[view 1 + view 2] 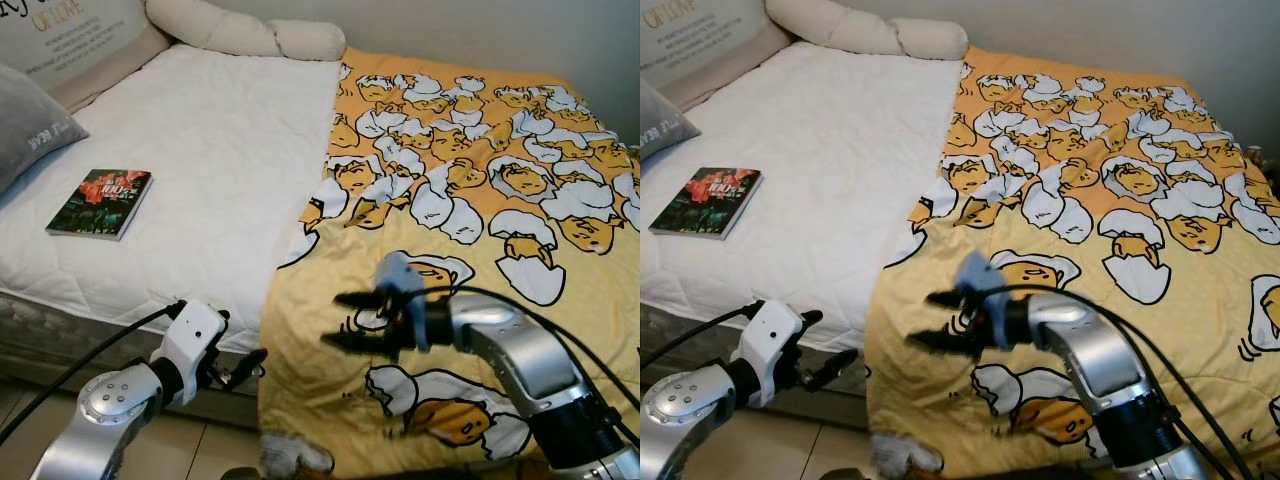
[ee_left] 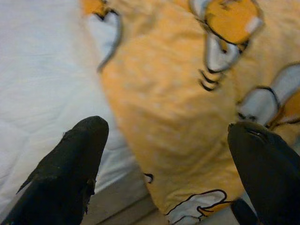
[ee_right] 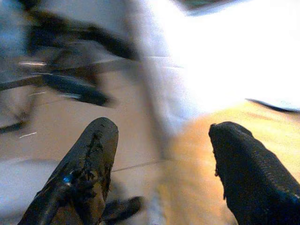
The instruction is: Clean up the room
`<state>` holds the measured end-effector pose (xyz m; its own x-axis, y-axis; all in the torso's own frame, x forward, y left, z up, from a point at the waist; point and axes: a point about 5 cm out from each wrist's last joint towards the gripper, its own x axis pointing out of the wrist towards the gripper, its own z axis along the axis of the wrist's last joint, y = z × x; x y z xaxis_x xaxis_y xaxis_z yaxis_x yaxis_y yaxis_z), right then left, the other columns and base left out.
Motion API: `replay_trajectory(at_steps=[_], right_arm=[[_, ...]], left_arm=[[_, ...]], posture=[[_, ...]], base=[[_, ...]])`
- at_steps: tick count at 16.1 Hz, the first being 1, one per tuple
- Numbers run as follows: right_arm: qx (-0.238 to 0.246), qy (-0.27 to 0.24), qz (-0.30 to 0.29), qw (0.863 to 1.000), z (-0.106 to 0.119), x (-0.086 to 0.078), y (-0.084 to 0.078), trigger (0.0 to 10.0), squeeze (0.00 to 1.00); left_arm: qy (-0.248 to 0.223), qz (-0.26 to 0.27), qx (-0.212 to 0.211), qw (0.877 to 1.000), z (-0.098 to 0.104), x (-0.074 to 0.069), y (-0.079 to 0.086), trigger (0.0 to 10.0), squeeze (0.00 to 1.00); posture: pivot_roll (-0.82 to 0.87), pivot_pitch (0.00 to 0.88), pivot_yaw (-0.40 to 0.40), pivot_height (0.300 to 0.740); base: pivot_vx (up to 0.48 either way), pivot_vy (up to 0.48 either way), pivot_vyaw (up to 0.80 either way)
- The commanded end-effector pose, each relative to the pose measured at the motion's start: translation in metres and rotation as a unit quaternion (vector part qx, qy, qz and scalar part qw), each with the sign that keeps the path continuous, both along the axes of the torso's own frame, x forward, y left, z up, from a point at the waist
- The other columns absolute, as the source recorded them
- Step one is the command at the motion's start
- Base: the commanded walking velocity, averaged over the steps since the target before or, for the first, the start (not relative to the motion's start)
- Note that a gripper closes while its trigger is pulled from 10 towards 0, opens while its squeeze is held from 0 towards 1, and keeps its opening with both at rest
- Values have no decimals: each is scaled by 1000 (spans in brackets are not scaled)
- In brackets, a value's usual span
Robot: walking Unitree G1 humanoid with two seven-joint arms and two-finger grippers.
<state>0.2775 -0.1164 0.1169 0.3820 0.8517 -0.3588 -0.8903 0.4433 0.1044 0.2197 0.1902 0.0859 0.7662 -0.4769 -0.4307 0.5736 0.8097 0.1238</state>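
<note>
The yellow blanket was seen spread over the far-right half of the bed, its long axis running from the pillows toward the foot, with its near corner hanging over the bed's edge toward the floor. The right gripper was held just above that hanging part, its jaws apart and empty, pointed across the blanket's left border toward the bare white mattress. The left gripper was placed lower, beside the bed's near edge and just left of the blanket's border, its jaws likewise apart and holding nothing. The blanket's edge was judged to lie between the two grippers, the right one being nearer to the cloth and the better placed to take it.

A book lay flat on the mattress, well left of the blanket and beyond easy reach of either arm. A grey pillow lay further left. Nothing was seen standing between the jaws and the blanket's edge.
</note>
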Motion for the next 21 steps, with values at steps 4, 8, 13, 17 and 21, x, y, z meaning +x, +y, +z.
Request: replay_trajectory(at_steps=[4,8,13,17,21], right_arm=[[-33,-20,-312,949,-31,20,-40,10000,0],[14,-26,-443,896,-43,14,-39,10000,0],[31,-38,-500,865,-45,9,-43,10000,0],[46,-44,-507,859,-41,9,-40,10000,0],[54,-37,-511,857,-41,16,-36,10000,0]], left_arm=[[-67,98,-21,993,14,21,4,10000,82],[-88,136,-22,987,18,28,7,10000,78],[-90,135,-27,986,20,36,-1,10000,75],[-88,131,-28,987,19,44,-3,10000,82],[-100,129,-20,986,26,56,1,10000,82]], posture=[[161,0,-76,740],[169,0,-71,740],[113,0,-25,740],[93,0,-23,740],[120,0,-39,740]], base=[[0,0,0],[0,275,0],[0,371,0],[0,371,0],[0,373,-586]])
